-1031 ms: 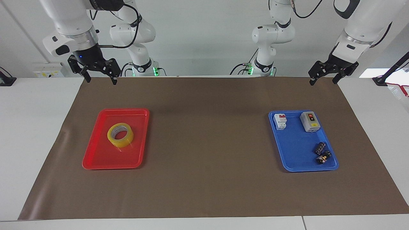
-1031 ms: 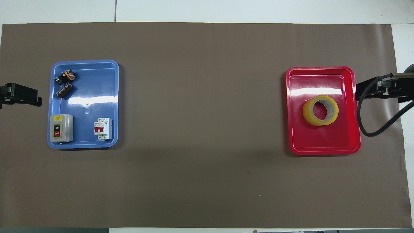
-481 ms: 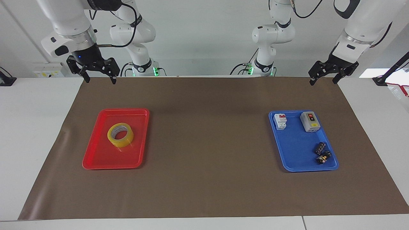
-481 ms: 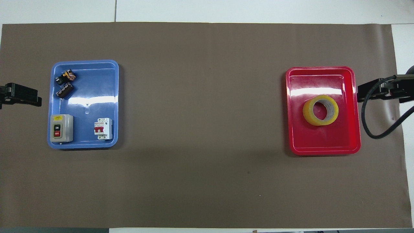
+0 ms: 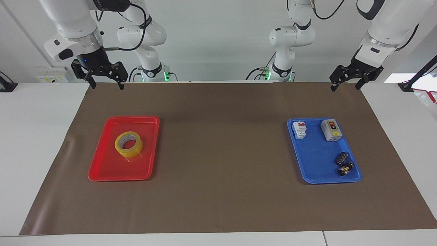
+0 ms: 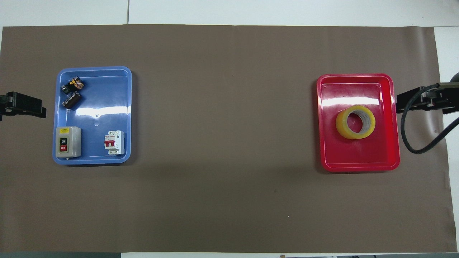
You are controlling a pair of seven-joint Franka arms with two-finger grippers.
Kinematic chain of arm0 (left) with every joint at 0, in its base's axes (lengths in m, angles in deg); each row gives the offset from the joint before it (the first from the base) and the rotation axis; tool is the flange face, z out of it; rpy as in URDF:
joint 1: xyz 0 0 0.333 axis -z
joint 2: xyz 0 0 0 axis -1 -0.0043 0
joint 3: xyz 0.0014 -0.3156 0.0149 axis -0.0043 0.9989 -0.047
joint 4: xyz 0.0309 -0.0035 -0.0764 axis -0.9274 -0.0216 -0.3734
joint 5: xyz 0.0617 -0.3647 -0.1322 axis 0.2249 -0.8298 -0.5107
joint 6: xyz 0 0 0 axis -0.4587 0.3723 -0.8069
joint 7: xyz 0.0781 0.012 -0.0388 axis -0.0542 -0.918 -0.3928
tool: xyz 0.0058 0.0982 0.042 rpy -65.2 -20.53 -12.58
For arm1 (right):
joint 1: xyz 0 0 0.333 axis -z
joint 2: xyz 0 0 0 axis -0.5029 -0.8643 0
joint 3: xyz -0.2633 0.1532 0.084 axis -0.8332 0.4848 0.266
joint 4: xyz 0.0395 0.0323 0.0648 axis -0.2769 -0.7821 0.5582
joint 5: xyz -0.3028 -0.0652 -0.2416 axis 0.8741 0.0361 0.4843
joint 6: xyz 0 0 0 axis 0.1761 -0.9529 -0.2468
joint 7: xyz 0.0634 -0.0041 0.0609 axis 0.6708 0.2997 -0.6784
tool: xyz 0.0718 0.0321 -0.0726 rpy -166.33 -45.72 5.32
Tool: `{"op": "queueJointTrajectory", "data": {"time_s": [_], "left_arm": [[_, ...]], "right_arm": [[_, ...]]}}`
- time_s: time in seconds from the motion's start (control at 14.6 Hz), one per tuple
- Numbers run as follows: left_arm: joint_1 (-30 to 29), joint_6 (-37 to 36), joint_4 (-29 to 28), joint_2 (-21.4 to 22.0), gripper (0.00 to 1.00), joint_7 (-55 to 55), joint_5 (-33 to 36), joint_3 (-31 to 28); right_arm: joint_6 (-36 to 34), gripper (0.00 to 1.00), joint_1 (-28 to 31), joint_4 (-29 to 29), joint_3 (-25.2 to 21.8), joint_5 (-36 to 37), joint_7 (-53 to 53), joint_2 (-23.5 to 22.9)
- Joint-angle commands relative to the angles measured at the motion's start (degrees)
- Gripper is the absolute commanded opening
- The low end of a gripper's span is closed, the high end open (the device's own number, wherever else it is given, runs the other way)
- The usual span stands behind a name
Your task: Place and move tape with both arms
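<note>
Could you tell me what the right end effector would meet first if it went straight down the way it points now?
Most likely the brown mat near its edge. The right end effector, open, hangs nearer the robots than the red tray and tape, though depth is uncertain.

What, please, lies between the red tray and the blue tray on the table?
Nothing: only bare brown mat lies between the red tray and the blue tray, clearest in the overhead view.

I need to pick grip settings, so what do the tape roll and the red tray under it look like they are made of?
The tape: likely glossy plastic film, translucent yellow, wound on a whitish core that looks like card or plastic. It lies flat in the red tray, which looks like smooth moulded plastic: shiny glare patches in the overhead view, rounded corners, a raised rim.
</note>
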Motion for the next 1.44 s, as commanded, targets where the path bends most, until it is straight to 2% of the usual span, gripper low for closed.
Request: {"op": "queueJointTrajectory", "data": {"time_s": [0.0,0.69,1.37], "left_arm": [[-0.34,0.11,-1.04,1.2,1.0,-0.5,-1.35,-0.14],[-0.43,0.11,-1.04,1.2,1.0,-0.5,-1.35,-0.14],[-0.34,0.11,-1.13,1.2,1.0,-0.5,-1.35,-0.14]], "right_arm": [[-0.73,1.0,0.63,-0.12,0.03,-1.26,-1.33,0.5],[-3.1,1.0,0.98,0.5,-0.32,-3.1,-1.42,0.41],[-2.57,1.0,0.55,0.32,-0.41,-1.17,-3.88,0.41]]}}
